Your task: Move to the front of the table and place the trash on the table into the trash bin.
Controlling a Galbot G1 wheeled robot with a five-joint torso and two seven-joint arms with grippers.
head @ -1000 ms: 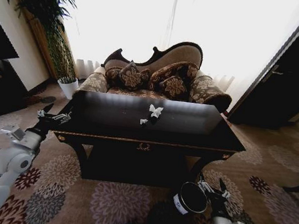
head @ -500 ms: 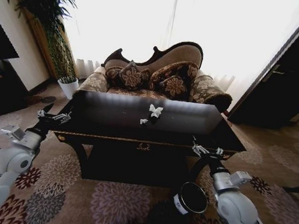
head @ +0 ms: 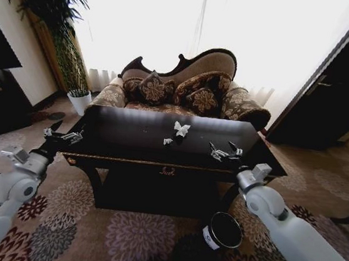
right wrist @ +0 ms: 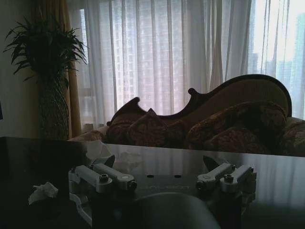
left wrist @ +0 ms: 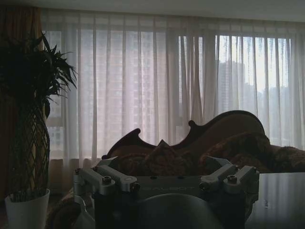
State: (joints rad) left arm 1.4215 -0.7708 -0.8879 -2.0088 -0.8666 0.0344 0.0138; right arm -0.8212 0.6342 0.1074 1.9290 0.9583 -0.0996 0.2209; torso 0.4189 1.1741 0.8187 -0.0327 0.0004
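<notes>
White tissue (head: pixel 181 129) on table (head: pixel 129 139); right tool (head: pixel 225 152) spread above it; left tool (head: pixel 62 135) spread.

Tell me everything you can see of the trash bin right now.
The trash bin is a small black cylinder standing upright on the patterned carpet, in front of the table near its right front leg. Its round mouth is open and faces up, and the inside looks dark, so I cannot tell what it holds. A white rectangular label sits on its side. The right arm reaches past it on its right toward the tabletop; nothing appears to touch the bin.
</notes>
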